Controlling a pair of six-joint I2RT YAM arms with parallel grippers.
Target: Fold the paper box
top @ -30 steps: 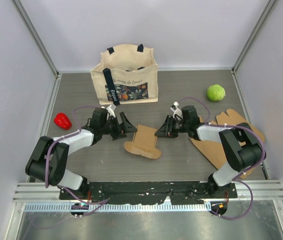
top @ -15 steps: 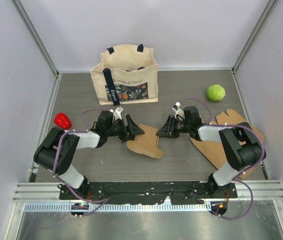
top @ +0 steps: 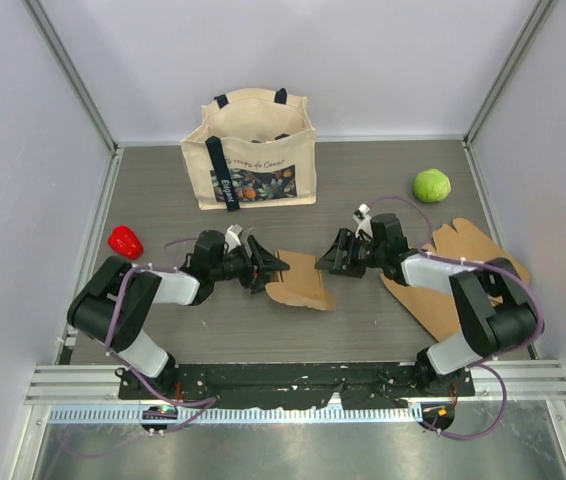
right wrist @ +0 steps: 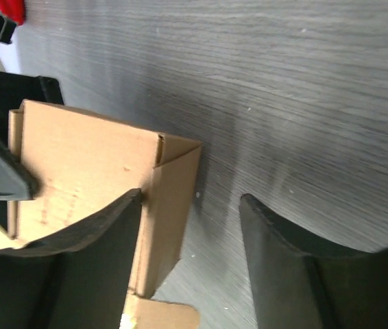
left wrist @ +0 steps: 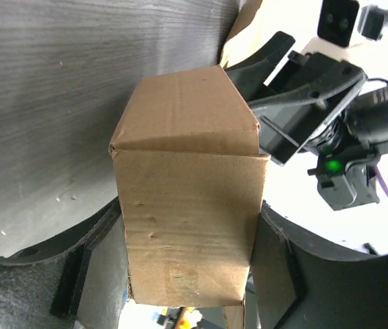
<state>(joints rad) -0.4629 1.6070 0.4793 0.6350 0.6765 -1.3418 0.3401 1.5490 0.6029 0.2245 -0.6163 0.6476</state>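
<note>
Pale walls point(top: 263, 60) enclose a grey wood-grain surface point(top: 363, 170). The cream tote bag point(top: 253, 150) carries a floral print under writing too small to read. In front of the bag lies the paper box point(top: 301, 280), left fingers point(left wrist: 283, 274) clamped on it, right fingers point(right wrist: 91, 267) spread.

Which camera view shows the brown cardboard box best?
The left wrist view: the brown cardboard box fills the middle of the frame, creases clear. The top view shows it small between the arms; the right wrist view shows most of it.
</note>
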